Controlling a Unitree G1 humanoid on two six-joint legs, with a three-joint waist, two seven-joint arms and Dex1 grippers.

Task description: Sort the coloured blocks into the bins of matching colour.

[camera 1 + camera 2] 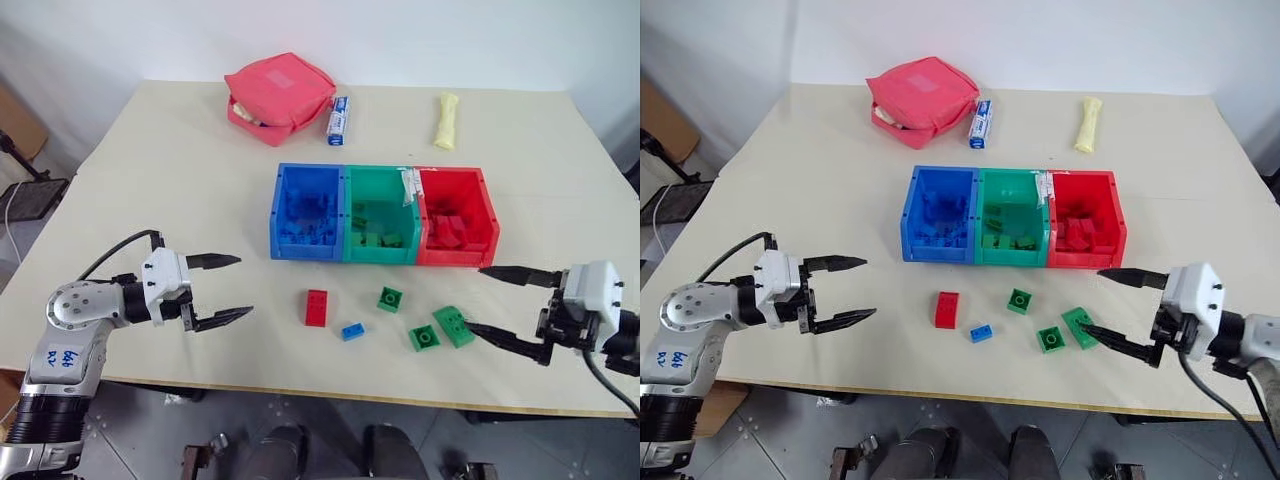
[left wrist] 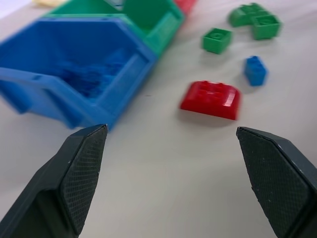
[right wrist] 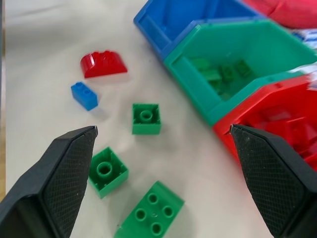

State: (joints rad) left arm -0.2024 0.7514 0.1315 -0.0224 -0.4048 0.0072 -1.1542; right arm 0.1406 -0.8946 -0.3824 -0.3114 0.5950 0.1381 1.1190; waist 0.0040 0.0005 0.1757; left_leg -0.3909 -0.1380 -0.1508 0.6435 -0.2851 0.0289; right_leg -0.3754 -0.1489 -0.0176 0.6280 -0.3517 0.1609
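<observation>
On the left of the table (image 1: 150, 160), our left gripper (image 1: 226, 290) hovers with its fingers spread wide and nothing between them, aimed toward the red block (image 1: 316, 307), which lies nearest it on the bare tabletop. If we close in from this angle we risk nudging that rounded brick sideways rather than pinching it, since its curved top gives the pads little to bite on.

Just beside it sits the small blue block (image 1: 352, 331); we judge it the easiest to knock away or to catch by accident along with its neighbour. Behind these loose pieces stand the bins in a row, blue bin (image 1: 283, 215), green bin (image 1: 349, 215) and red bin (image 1: 487, 215), each already holding bricks of its own colour. A low carry could clip a front wall and shift the whole joined row.

Further right lie three green blocks: a single one (image 1: 390, 298) nearer the bins, then a square one (image 1: 424, 338) close to a longer one (image 1: 454, 325). Our right gripper (image 1: 495, 303) is close to that pair, fingers wide apart and empty. Because the two lie close together, we could grab both, or drag one while lifting the other.
</observation>
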